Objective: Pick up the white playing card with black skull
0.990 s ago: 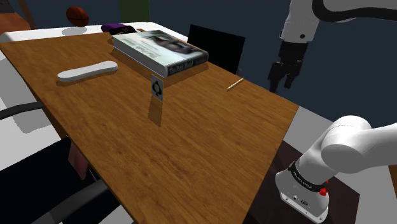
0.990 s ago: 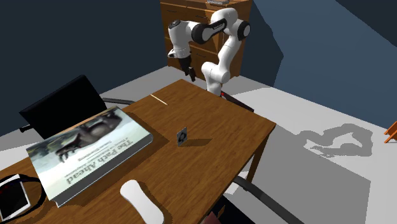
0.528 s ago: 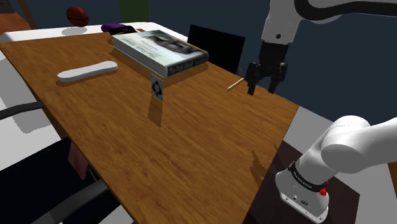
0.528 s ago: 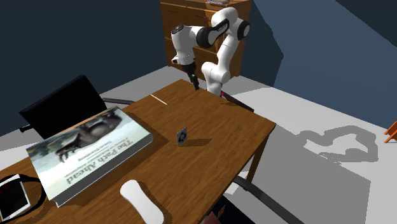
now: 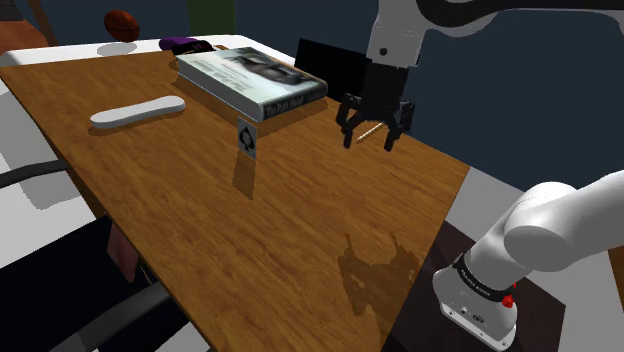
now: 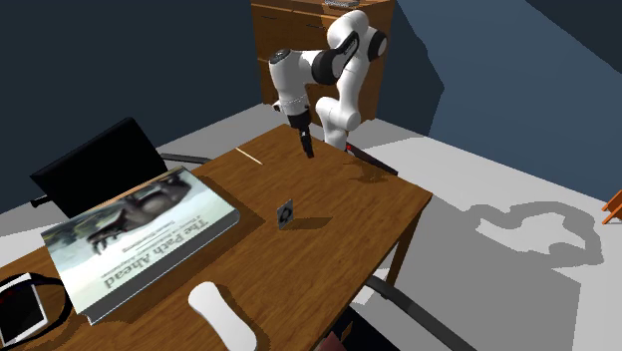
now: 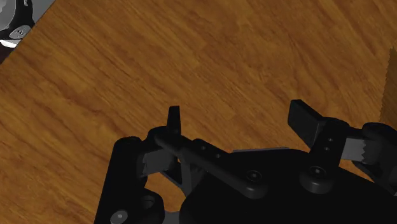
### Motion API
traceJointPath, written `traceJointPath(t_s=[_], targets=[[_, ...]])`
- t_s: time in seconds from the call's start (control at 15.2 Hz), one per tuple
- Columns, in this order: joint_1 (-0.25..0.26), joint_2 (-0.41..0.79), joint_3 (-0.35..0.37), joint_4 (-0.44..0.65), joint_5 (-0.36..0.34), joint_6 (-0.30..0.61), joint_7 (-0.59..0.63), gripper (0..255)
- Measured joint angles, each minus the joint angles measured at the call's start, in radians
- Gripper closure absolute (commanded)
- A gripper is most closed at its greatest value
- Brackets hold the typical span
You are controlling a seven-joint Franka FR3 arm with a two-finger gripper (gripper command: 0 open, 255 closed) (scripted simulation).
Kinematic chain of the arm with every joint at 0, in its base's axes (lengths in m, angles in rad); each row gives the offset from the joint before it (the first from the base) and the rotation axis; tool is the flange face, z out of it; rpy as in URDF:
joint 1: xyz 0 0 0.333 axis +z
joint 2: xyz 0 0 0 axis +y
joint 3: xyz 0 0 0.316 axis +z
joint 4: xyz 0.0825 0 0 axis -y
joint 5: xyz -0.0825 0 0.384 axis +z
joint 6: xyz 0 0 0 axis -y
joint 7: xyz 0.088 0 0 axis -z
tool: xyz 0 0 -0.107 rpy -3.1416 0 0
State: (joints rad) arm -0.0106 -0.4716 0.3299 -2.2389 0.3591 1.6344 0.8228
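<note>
Shoulder view: the brown wooden table [image 5: 300, 230] spans the frame from upper left to lower right. The white jointed arm [image 5: 405, 30] enters at upper right. A large hardback book with a grey picture cover [image 5: 250, 80] lies flat at upper centre. The all-black two-finger gripper [image 5: 368, 140] hangs over the table right of centre, fingers spread wide and gripping nothing. A white oblong object [image 5: 138, 111] lies at upper left. The small white playing card with a black mark [image 5: 246, 139] stands upright at centre, just below the book's near corner and well apart from the gripper. In the second exterior view, a thin pale stick [image 6: 250, 156] lies left of the gripper.
</note>
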Motion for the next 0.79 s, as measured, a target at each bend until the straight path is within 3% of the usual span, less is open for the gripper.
traceJointPath(t_s=[0.4, 0.79], targets=[[-0.024, 0.198, 0.097, 0.166, 0.012, 0.091, 0.246, 0], [-0.025, 0.418, 0.171, 0.37, -0.046, 0.163, 0.508, 0]])
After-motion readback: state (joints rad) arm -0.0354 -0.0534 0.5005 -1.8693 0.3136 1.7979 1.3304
